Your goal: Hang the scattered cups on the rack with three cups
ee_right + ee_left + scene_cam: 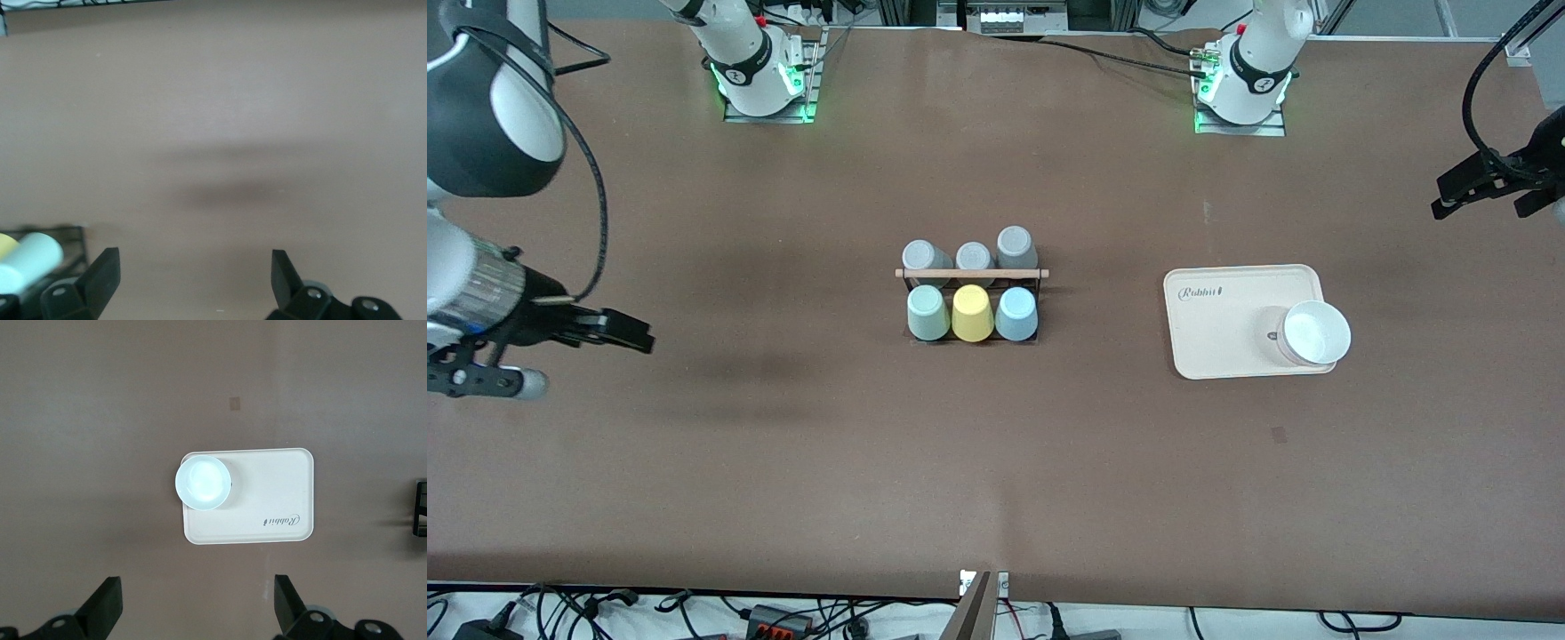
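Observation:
The black wire rack (972, 274) with its wooden rod stands mid-table. On it, in the row nearer the camera, sit the mint-green cup (927, 313), a yellow cup (972, 313) and the light blue cup (1016, 314), all upside down. Three grey cups (974, 258) fill the farther row. My right gripper (627, 333) hangs open and empty over bare table toward the right arm's end; its wrist view shows its open jaws (195, 270), the mint-green cup (33, 260) and the rack (73, 233). My left gripper (1480, 197) hovers open and empty (198, 597) at the left arm's end.
A cream tray (1227, 329) lies between the rack and the left arm's end, with a white cup (1316, 333) on its corner. The left wrist view looks down on the tray (280, 487) and cup (203, 482). Cables run along the table's near edge.

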